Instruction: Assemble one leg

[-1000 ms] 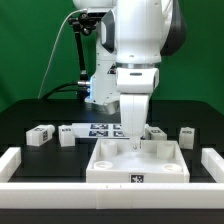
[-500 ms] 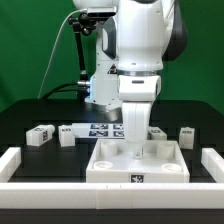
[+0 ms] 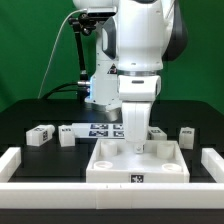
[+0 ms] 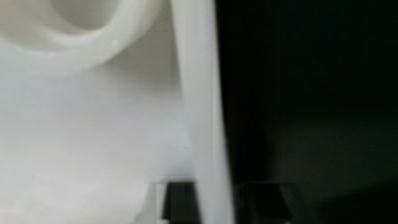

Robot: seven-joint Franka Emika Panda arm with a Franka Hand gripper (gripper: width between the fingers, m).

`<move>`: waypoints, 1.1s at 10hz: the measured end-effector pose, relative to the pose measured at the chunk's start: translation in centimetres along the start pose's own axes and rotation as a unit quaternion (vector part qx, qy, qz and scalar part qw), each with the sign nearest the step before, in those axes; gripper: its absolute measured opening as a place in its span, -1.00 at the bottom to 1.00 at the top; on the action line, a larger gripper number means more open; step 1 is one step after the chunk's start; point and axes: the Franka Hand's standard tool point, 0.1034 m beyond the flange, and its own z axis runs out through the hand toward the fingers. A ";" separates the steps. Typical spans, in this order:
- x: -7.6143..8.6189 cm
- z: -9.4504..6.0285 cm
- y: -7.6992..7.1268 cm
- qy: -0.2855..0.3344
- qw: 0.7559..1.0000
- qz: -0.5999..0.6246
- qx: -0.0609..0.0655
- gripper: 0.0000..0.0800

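The wide white tray-like part (image 3: 110, 165) lies at the front middle of the table. My gripper (image 3: 137, 143) reaches down onto its far wall. In the wrist view my gripper (image 4: 217, 200) has its two dark fingers (image 4: 178, 202) on either side of that white wall (image 4: 196, 100), which stands in the gap between them. A round socket (image 4: 80, 35) of the tray shows beside the wall. Small white legs with tags lie behind the tray: two on the exterior view's left (image 3: 40, 135) (image 3: 67, 134) and two on the right (image 3: 187, 134).
The marker board (image 3: 100, 128) lies behind the tray, partly hidden by the arm. A white frame borders the table at the exterior view's left (image 3: 12, 160), right (image 3: 212, 162) and front. The robot base (image 3: 100, 85) stands at the back.
Since one second ago the gripper has partly closed around the tray's far wall. The arm has held still over the last half second.
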 end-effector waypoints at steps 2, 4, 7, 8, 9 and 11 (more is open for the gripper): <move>-0.1 0.0 0.0 0.000 1.000 0.001 0.000 -0.86; -0.1 0.0 0.0 0.000 1.000 0.001 0.000 -0.86; -0.1 0.0 0.0 0.000 1.000 0.001 0.000 -0.86; -0.1 0.0 0.0 0.000 1.000 0.001 0.000 -0.86; 0.1 0.0 0.7 -0.004 0.999 -0.041 0.004 -0.86; 1.6 -0.1 2.2 -0.002 0.998 -0.064 0.009 -0.86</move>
